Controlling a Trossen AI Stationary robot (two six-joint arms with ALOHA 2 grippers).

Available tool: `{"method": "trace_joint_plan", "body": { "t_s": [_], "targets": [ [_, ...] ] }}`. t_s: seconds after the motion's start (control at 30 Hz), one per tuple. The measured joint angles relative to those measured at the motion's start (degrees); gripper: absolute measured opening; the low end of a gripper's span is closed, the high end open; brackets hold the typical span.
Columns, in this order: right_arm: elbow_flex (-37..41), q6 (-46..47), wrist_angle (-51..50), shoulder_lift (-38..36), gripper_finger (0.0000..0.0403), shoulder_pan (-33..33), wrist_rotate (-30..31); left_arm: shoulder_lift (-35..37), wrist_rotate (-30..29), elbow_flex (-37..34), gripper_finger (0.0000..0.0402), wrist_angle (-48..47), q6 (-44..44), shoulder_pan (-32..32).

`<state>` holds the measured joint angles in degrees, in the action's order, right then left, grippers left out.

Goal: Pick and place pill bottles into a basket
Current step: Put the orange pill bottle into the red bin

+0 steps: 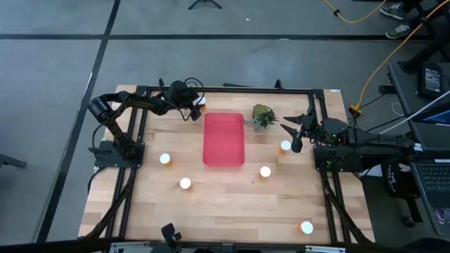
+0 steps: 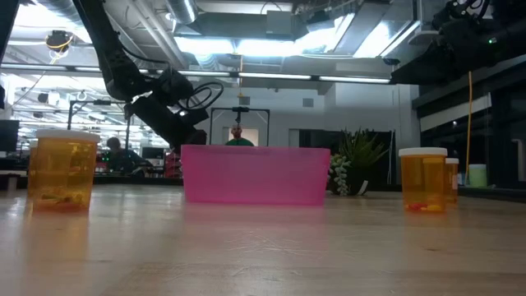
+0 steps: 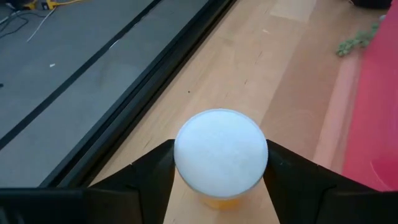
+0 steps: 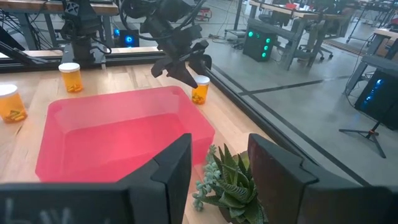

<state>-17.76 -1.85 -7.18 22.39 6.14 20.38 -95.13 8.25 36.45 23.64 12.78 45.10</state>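
Straddling upright pill bottle [image 3: 221,155] at desk's far edge, left hand [image 1: 195,107] gripping, fingers flanking white cap; basket [image 1: 223,139] just beside. Right hand [image 1: 295,130] released, waiting near plant [image 1: 263,116].

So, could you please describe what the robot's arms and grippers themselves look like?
Both arms are dark, nearly black, jointed links on black bases. The left gripper has loose black cable looping over its wrist. The right gripper ends in two pointed, wedge-like fingers, matte black with flat faces. Faint light markings are visible on its left finger.
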Motion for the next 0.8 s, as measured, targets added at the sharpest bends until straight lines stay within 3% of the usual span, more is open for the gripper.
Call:
{"method": "trace_joint_plan", "body": {
  "t_s": [0.8],
  "targets": [
    [0.0, -0.2, -0.1, 0.0, 0.0161, 0.0, 0.0, 2.1, -0.1, -0.1, 0.0216, -1.9, 1.4, 0.0]
  ]
}}
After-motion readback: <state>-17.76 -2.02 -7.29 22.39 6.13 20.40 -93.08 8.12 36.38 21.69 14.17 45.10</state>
